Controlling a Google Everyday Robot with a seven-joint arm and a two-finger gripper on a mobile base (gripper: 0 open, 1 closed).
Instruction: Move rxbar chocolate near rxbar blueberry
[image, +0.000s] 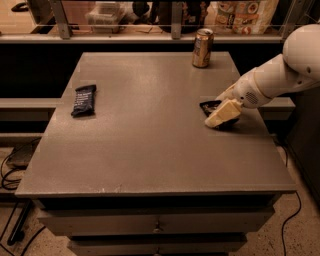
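Observation:
The rxbar blueberry (84, 100), a navy-blue wrapped bar, lies flat near the table's left edge. The rxbar chocolate (208, 106), a black wrapped bar, lies at the right side of the table. Both its ends show, and the middle is hidden under the gripper. My gripper (222, 114), cream coloured, is down on or just over the chocolate bar. The white arm (280, 75) reaches in from the right. The two bars are far apart, with most of the table's width between them.
A brown drink can (202, 47) stands upright at the back of the grey table (150, 150), right of centre. A railing and shelves with packages run behind the table. Cables lie on the floor at the left and right.

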